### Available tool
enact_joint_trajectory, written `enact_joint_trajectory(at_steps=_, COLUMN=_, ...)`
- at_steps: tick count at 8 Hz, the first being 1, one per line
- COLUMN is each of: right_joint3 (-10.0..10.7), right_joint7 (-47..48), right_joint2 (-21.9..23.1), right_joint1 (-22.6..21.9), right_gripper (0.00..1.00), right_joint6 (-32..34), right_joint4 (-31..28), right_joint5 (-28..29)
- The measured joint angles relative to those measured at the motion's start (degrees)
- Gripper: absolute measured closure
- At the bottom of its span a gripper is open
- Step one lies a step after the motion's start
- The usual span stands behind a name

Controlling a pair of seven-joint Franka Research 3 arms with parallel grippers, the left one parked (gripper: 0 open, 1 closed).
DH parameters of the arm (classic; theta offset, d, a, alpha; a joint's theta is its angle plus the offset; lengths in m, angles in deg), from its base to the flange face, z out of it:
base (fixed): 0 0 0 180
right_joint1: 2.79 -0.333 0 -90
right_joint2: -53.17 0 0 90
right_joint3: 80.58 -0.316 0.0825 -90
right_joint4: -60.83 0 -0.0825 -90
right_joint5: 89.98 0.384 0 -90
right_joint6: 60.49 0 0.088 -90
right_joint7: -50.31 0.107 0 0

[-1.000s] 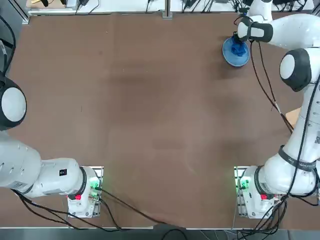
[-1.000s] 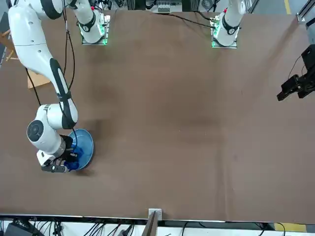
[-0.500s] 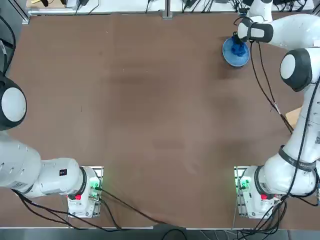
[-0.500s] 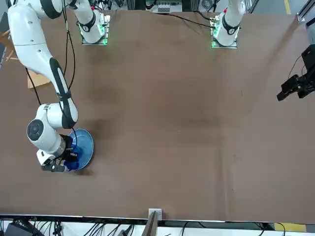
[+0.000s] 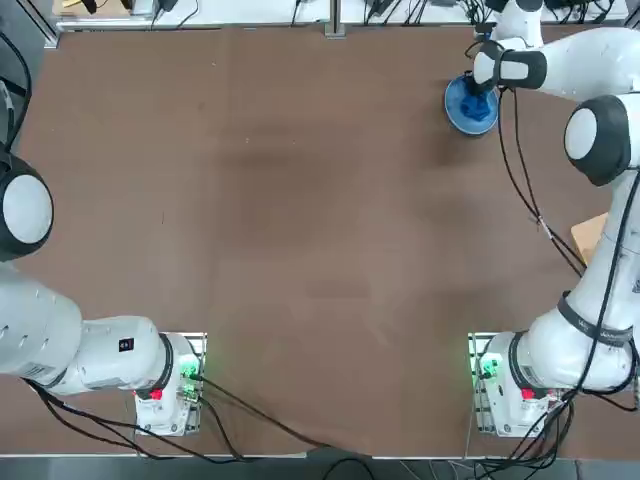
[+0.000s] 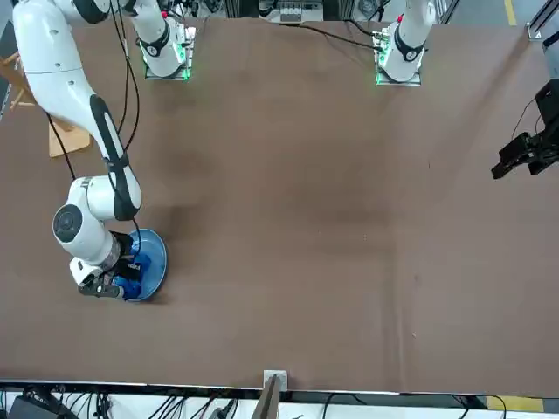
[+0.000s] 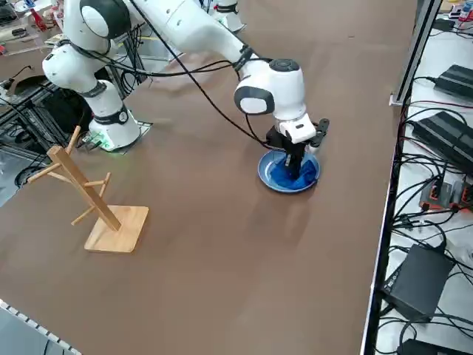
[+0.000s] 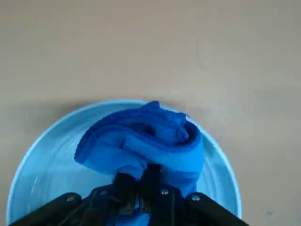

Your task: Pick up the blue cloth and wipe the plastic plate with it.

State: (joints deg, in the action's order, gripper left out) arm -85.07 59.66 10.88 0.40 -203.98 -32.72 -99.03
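Note:
The light-blue plastic plate (image 5: 462, 110) (image 6: 155, 260) (image 7: 268, 174) (image 8: 42, 162) lies at the table's far right, near its far edge. The deep-blue cloth (image 5: 481, 101) (image 6: 133, 285) (image 7: 293, 174) (image 8: 141, 139) sits bunched on the plate's inside. My right gripper (image 5: 488, 84) (image 6: 120, 274) (image 7: 298, 160) (image 8: 138, 176) reaches straight down onto the plate, shut on a fold of the cloth. In the right wrist view the two black fingers (image 8: 123, 184) pinch the fabric, which spreads over the plate ahead of them. The wrist hides part of the plate from above.
A wooden stand with pegs (image 7: 83, 194) is on a square base at the table's right edge, seen as a tan corner (image 5: 592, 235) (image 6: 68, 138) in the other views. My black left gripper (image 6: 528, 148) hangs over the opposite side.
My right gripper has slid with the cloth a little way across the plate, away from the table's far edge. Its grip has not changed.

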Motion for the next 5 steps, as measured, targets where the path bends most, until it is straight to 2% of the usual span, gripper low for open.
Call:
enact_joint_trajectory(at_steps=3, right_joint3=1.7, right_joint7=4.0, right_joint2=1.0, right_joint1=-3.0, right_gripper=0.94, right_joint6=0.5, right_joint4=-1.5, right_joint5=-0.3)
enact_joint_trajectory(at_steps=5, right_joint3=2.0, right_joint7=5.8, right_joint2=1.0, right_joint1=-3.6, right_gripper=0.94, right_joint6=0.8, right_joint4=-1.3, right_joint5=-0.3)
